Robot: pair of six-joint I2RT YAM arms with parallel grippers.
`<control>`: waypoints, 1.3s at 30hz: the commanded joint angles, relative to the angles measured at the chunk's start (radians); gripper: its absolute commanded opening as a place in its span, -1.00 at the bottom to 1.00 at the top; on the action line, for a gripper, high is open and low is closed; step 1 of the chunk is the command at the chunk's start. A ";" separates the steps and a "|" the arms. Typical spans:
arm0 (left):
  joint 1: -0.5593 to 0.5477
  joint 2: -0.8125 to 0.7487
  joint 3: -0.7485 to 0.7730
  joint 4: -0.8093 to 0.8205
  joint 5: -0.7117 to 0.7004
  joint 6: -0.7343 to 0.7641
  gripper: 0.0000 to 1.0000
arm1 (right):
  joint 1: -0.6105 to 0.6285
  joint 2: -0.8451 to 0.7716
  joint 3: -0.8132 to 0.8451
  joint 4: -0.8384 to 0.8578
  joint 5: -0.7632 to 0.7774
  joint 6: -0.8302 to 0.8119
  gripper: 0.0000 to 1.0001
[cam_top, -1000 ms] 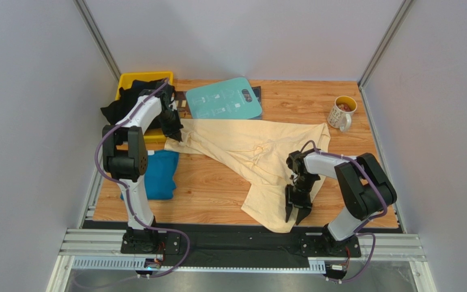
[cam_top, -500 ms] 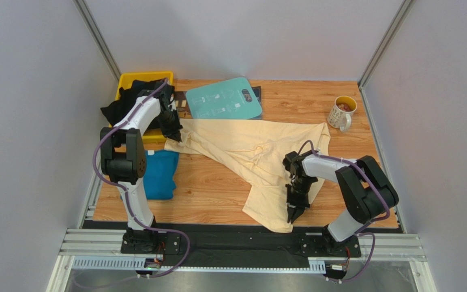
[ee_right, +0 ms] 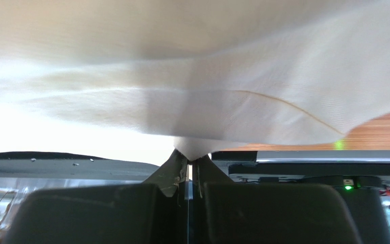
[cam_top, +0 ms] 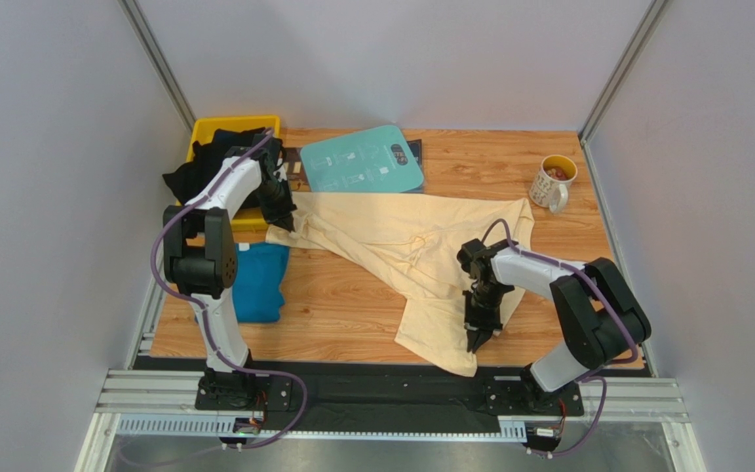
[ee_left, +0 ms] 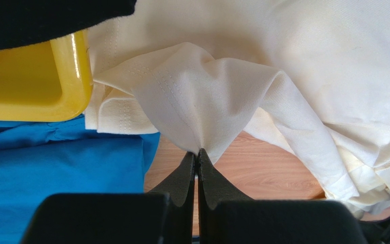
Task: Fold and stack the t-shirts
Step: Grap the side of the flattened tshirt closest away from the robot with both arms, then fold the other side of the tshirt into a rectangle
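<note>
The pale cream-yellow t-shirt [cam_top: 406, 246] lies spread and rumpled across the middle of the table. My left gripper [cam_top: 284, 218] is shut on a pinch of its far left edge [ee_left: 202, 109], beside the yellow bin. My right gripper [cam_top: 474, 339] is shut on its near hem [ee_right: 192, 117] and holds that part lifted near the table's front edge. A folded teal-blue t-shirt [cam_top: 256, 280] lies at the near left and also shows in the left wrist view [ee_left: 54, 168]. Black t-shirts [cam_top: 204, 162] fill the yellow bin.
The yellow bin [cam_top: 216, 126] stands at the back left; its corner [ee_left: 75, 66] is next to my left fingers. A rigid teal board with white print [cam_top: 364, 159] lies at the back centre. A mug [cam_top: 553, 182] stands at the back right.
My right gripper has shut on the cream shirt's near hem and lifted it slightly, moving a little away from the front edge. The left arm has stayed put, still pinching the shirt.
</note>
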 commanded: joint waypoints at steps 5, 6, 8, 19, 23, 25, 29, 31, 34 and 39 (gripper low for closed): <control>-0.005 -0.081 0.001 0.001 -0.038 0.014 -1.00 | -0.055 -0.084 0.189 -0.066 0.091 -0.078 -0.99; -0.005 -0.081 0.000 0.001 -0.041 0.015 -1.00 | -0.080 -0.089 0.201 -0.079 0.091 -0.088 -0.99; -0.005 -0.089 -0.002 0.000 -0.044 0.020 -1.00 | -0.103 -0.086 0.241 -0.098 0.102 -0.117 -1.00; -0.005 -0.172 -0.029 -0.004 -0.078 0.050 -1.00 | -0.232 -0.097 0.318 -0.060 0.099 -0.122 -1.00; -0.005 -0.215 -0.055 0.003 -0.065 0.066 -1.00 | -0.267 -0.097 0.372 -0.055 0.088 -0.125 -1.00; -0.005 -0.245 -0.072 0.003 -0.064 0.070 -1.00 | -0.293 -0.100 0.410 -0.053 0.099 -0.125 -1.00; -0.005 -0.299 -0.101 0.006 -0.059 0.066 -1.00 | -0.365 -0.086 0.471 -0.047 0.068 -0.113 -0.99; -0.005 -0.337 -0.115 0.010 -0.024 0.063 -1.00 | -0.374 -0.090 0.511 -0.053 0.052 -0.104 -1.00; -0.006 -0.405 -0.147 0.009 -0.015 0.063 -1.00 | -0.377 -0.107 0.537 -0.084 0.055 -0.095 -0.99; -0.006 -0.505 -0.230 -0.033 -0.075 0.080 -1.00 | -0.377 -0.172 0.508 -0.093 0.084 -0.099 -0.99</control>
